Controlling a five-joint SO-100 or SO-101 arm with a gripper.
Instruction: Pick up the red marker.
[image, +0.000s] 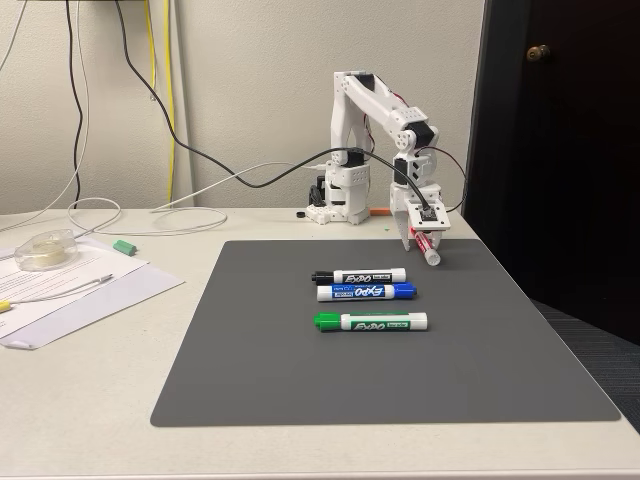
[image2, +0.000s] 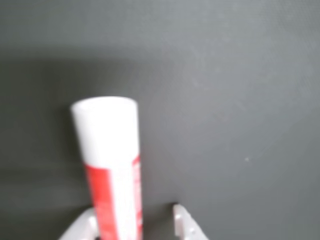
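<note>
Fixed view: the gripper (image: 424, 240) stands open around the red marker (image: 427, 247) at the far right of the grey mat (image: 250, 370), marker still resting on the surface. Black marker (image: 358, 276), blue marker (image: 366, 292) and green marker (image: 371, 321) lie nearer, in a row. Wrist view shows the marker's white barrel end (image2: 107, 145) lying on the mat.

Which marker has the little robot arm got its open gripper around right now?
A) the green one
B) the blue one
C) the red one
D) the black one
C: in the fixed view the gripper stands open around the red marker on the gray mat, while the black marker, blue marker and green marker lie flat on it.
</note>
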